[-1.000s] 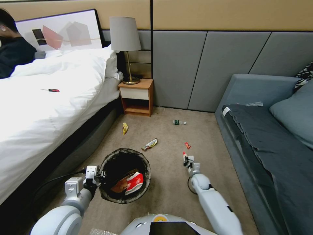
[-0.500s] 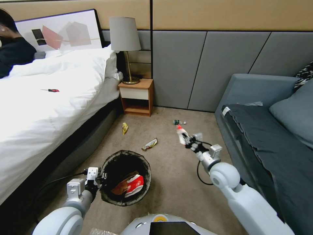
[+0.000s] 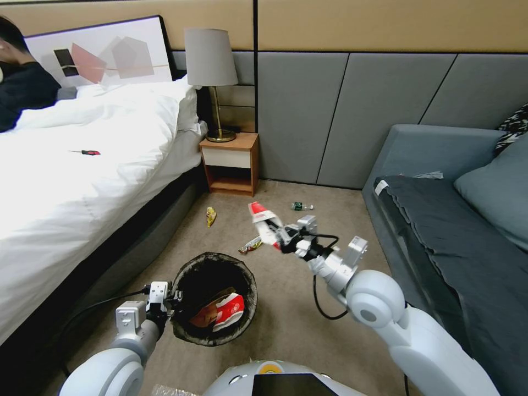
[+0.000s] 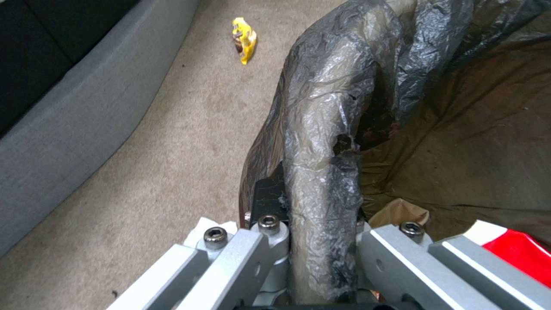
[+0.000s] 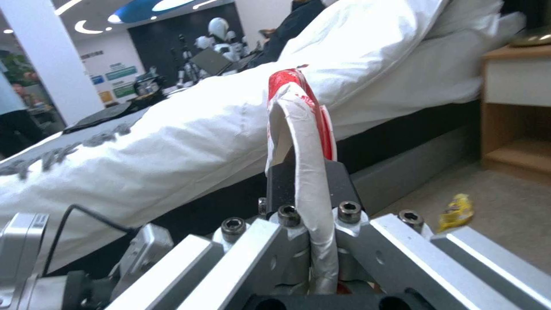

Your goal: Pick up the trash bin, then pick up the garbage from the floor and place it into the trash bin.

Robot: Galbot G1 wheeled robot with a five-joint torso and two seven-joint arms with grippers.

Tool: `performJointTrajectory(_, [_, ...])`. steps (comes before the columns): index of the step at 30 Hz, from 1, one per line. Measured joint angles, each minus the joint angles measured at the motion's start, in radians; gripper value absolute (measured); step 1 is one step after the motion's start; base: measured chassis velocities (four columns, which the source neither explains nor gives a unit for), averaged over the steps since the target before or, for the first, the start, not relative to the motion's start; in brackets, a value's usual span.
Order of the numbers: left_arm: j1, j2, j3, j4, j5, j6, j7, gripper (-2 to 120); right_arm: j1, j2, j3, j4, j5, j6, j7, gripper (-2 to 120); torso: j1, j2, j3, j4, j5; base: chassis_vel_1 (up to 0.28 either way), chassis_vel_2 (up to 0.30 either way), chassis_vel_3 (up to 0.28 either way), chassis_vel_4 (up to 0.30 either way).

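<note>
The left end effector is clamped on the lined rim of the trash bin, which holds one red-and-white carton. The right end effector pinches a second carton above the floor, not yet over the bin. Left on the carpet: two yellow wrappers, one bottle

Red-and-white carton, dark-lined trash bin, yellow wrapper, beige carpet.
</note>
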Motion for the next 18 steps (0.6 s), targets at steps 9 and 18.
performJointTrajectory(9, [-0.029, 0.011, 0.008, 0.000, -0.003, 0.008, 0.001, 2, 0.061, 0.013, -0.154, -0.031, 0.023, 0.000, 0.016, 0, 0.000, 0.000, 0.000, -0.0001, 0.0000, 0.000, 0.000, 0.000, 0.000])
performJointTrajectory(18, [-0.035, 0.004, 0.009, 0.000, -0.005, 0.011, 0.001, 2, 0.085, 0.020, -0.214, -0.046, 0.010, -0.018, 0.029, 0, 0.000, 0.000, 0.000, -0.0001, 0.0000, 0.000, 0.000, 0.000, 0.000])
